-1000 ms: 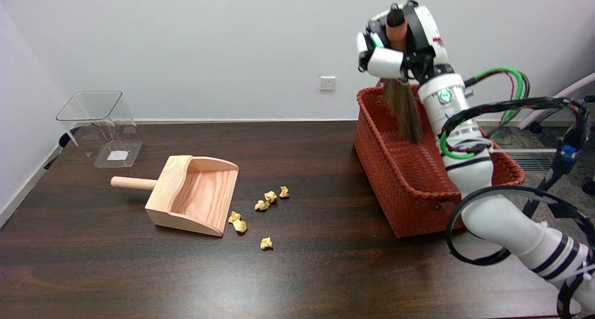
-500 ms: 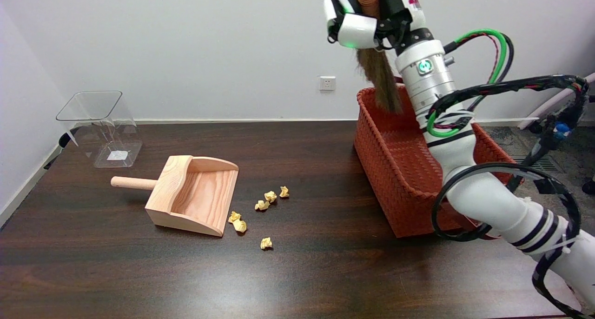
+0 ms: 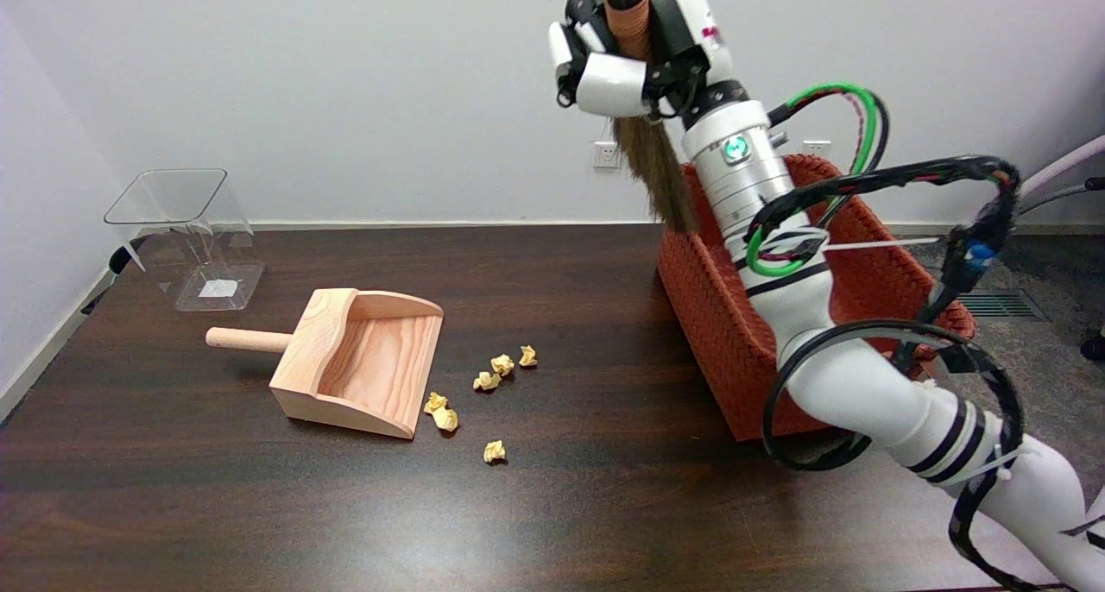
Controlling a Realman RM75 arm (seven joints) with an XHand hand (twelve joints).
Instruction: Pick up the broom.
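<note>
right hand (image 3: 634, 53), raised high above the table's far edge, fingers wrapped around the brown handle of the broom (image 3: 652, 156); the handle's dark tip stands out above the hand. broom held clear of every surface, nearly upright, bristles hanging down and slanting slightly toward the right, their tips level with the near-left rim of the woven red basket (image 3: 716, 333) and in front of the wall. white right arm (image 3: 820, 342) runs from the hand down across the basket to the lower right, looped with black and green cables. basket stands on the right part of the dark wooden table (image 3: 561, 506), its far end hidden behind the arm. near the table's centre, six crumpled yellow paper scraps (image 3: 488, 381) lie scattered, two of them touching the open lip of the wooden dustpan (image 3: 358, 363). dustpan rests left of centre, round handle pointing toward the left edge. clear plastic container (image 3: 186, 234), upright, sits at the far-left corner. white wall socket (image 3: 607, 154) behind, partly covered by the bristles.
</note>
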